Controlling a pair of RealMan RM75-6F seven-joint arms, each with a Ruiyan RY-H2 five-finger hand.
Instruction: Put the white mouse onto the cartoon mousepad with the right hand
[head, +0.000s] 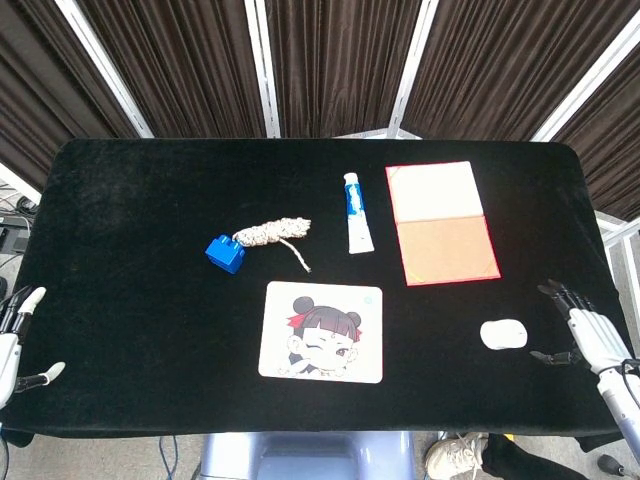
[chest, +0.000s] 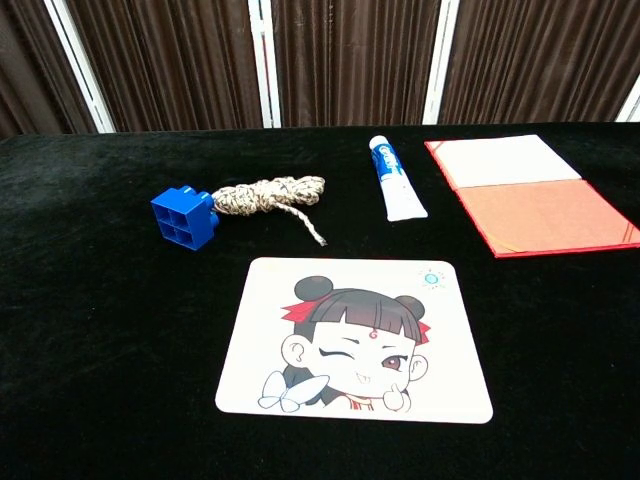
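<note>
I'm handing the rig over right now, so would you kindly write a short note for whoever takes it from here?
Right hand: open, holds nothing, beside the white mouse and just clear of it.
Left hand: open and idle at the table's left edge.
Mouse: on the black cloth near the right end of the table, out of the chest view.
Cartoon mousepad: front centre, nothing on it.
Done: nothing yet.
Left: grasp the mouse with the right hand, carry it left, set it on the mousepad.
</note>
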